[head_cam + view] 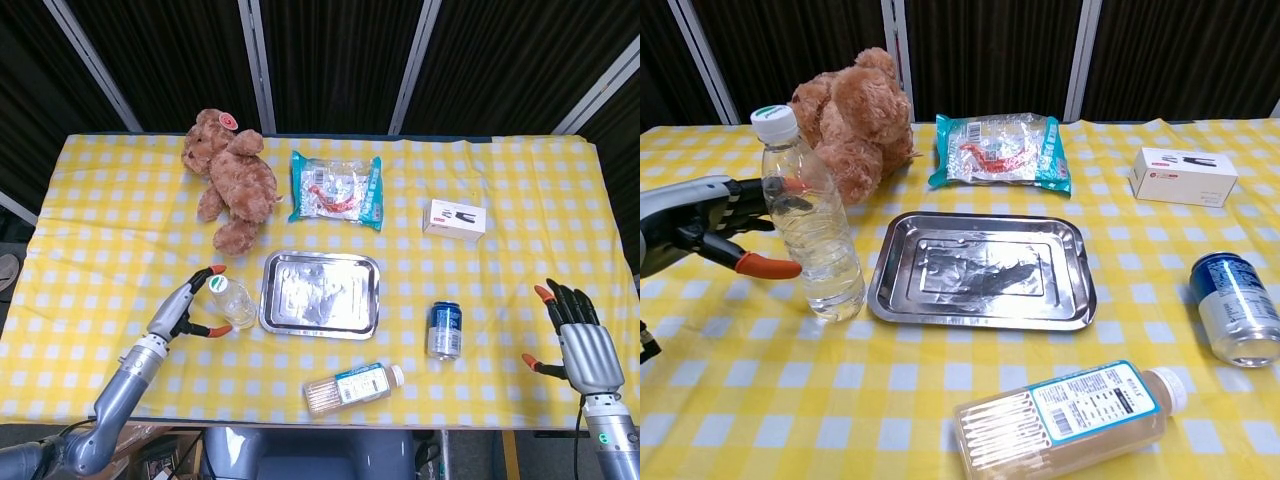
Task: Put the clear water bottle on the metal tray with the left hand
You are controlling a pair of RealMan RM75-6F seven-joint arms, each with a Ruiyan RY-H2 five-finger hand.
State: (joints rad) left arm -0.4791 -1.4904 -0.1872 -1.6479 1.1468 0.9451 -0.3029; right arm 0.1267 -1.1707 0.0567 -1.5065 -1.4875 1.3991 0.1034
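Observation:
The clear water bottle (234, 301) (813, 222) stands upright with a white-green cap, just left of the metal tray (320, 294) (980, 268). My left hand (186, 307) (702, 222) is open right beside the bottle's left side, orange fingertips (768, 266) spread toward it, thumb low and fingers (790, 186) reaching behind the bottle; contact cannot be made out. The tray is bare. My right hand (580, 340) hangs open at the table's right front edge, far from everything.
A brown teddy bear (232, 178) lies behind the bottle. A snack packet (337, 189) and a white box (455, 219) sit at the back. A blue can (445, 329) lies right of the tray; a tan drink bottle (353, 386) lies in front.

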